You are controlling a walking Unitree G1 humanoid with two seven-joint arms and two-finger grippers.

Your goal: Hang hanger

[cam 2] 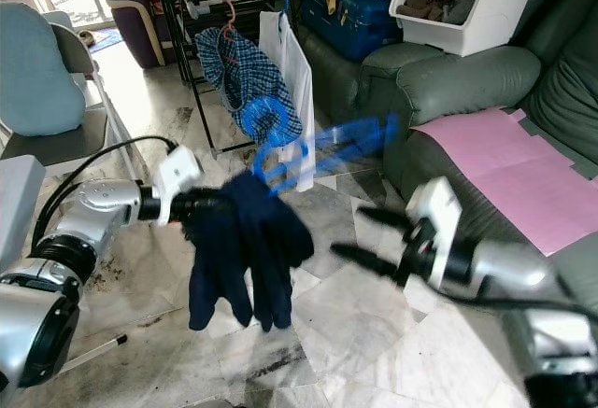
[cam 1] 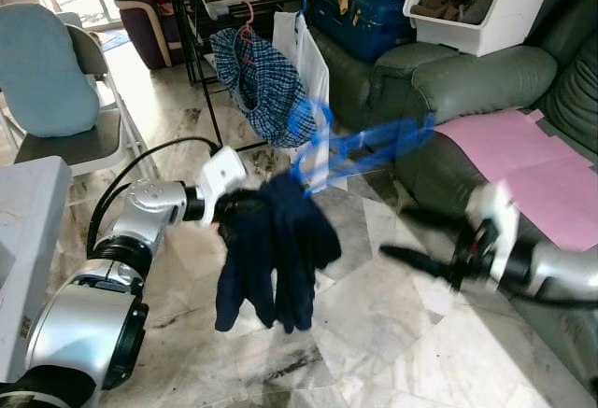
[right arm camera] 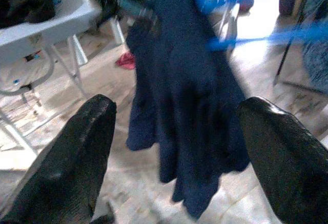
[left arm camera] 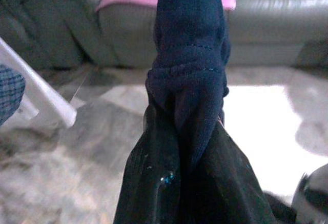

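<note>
Left tool (cam 1: 227, 210) clamped on a dark garment (cam 1: 276, 249), held in mid-air over the floor (cam 1: 374, 333). Blue hanger (cam 1: 350, 147) blurred, seemingly only partly threaded into the garment's top, off the rack (cam 1: 201, 16). Right tool (cam 1: 420, 240) spread wide, empty, just beside the garment, facing it. Rack beyond, already bearing a plaid garment (cam 1: 262, 86) and a white one (cam 1: 308, 58). Sofa (cam 1: 467, 91) along the right. Judged stage: hanger only partly loaded, one arm still out; getting the rest in, carrying to the rack and hooking on remain.

Garment (cam 1: 273, 249) left of sofa (cam 1: 467, 81)
</note>
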